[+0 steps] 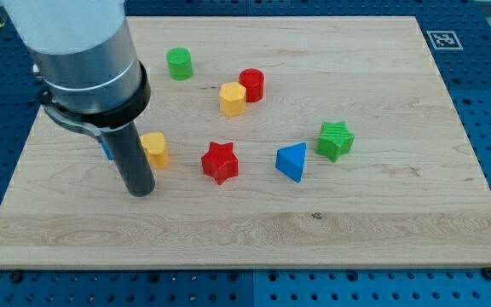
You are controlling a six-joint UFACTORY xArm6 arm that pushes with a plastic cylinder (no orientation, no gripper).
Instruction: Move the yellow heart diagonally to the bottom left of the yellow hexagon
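Observation:
The yellow heart (pixel 155 149) lies left of the board's middle, partly hidden by my rod. The yellow hexagon (pixel 233 99) stands above and to the right of it, touching the red cylinder (pixel 252 84). My tip (pixel 140 191) rests on the board just below and left of the yellow heart, close to it or touching it.
A green cylinder (pixel 179 64) stands near the view's top. A red star (pixel 220 162), a blue triangle (pixel 293 162) and a green star (pixel 336 140) lie in a row right of the heart. A blue block (pixel 106 151) peeks out behind my rod. The wooden board (pixel 382 230) has edges all round.

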